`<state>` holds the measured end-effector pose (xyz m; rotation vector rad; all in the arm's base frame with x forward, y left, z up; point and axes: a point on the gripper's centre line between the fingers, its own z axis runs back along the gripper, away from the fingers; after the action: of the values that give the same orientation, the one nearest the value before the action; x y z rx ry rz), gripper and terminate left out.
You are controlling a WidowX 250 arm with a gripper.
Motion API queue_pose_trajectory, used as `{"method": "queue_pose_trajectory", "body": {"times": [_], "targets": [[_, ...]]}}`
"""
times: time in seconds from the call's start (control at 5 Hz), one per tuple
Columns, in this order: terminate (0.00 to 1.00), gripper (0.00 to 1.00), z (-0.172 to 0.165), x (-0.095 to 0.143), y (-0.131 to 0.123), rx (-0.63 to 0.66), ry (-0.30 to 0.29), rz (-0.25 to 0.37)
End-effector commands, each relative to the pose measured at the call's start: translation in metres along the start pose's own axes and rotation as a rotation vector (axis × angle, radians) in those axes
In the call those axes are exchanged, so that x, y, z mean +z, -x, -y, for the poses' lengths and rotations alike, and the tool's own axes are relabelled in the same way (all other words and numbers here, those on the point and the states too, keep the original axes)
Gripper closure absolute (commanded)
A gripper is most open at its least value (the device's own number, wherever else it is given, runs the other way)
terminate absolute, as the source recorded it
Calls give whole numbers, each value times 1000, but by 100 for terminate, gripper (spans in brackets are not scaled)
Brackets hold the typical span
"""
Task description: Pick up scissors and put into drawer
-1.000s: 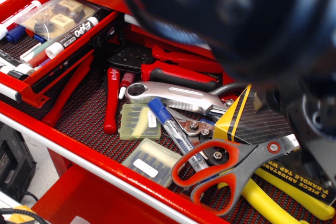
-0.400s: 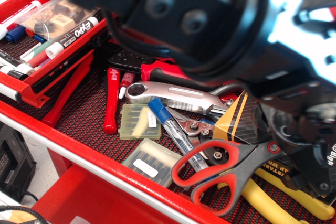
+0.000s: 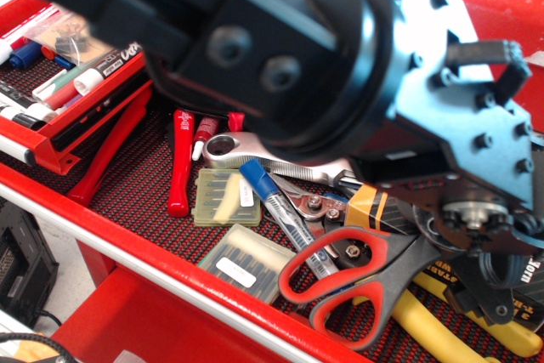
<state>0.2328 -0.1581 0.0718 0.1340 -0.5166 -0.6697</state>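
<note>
Large grey-handled, orange-lined steel scissors [image 3: 361, 282]: likely stiff, fairly heavy, slick-bladed; best gripped near the pivot; hand's [image 3: 476, 235] spread unclear.

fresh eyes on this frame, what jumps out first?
The big black and blue robot arm fills the upper middle and right, hanging low over the wide red tool drawer; its fingertips cannot be made out. Below it, at lower centre, lie the large grey scissors with orange-red finger loops, partly across yellow-handled snips. At upper left sits the narrow red drawer of whiteboard markers.
</note>
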Motion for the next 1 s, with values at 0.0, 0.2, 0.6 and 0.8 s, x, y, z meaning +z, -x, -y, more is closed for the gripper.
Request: {"method": "queue_pose_trajectory", "body": {"times": [0.0, 0.2, 0.6, 0.8], "targets": [[0, 100, 2, 8, -3, 76, 1, -9], [0, 100, 2, 12, -4, 85, -2, -21], [0, 100, -30, 36, -19, 95, -4, -353], [0, 100, -48, 48, -20, 20, 0, -500]]}}
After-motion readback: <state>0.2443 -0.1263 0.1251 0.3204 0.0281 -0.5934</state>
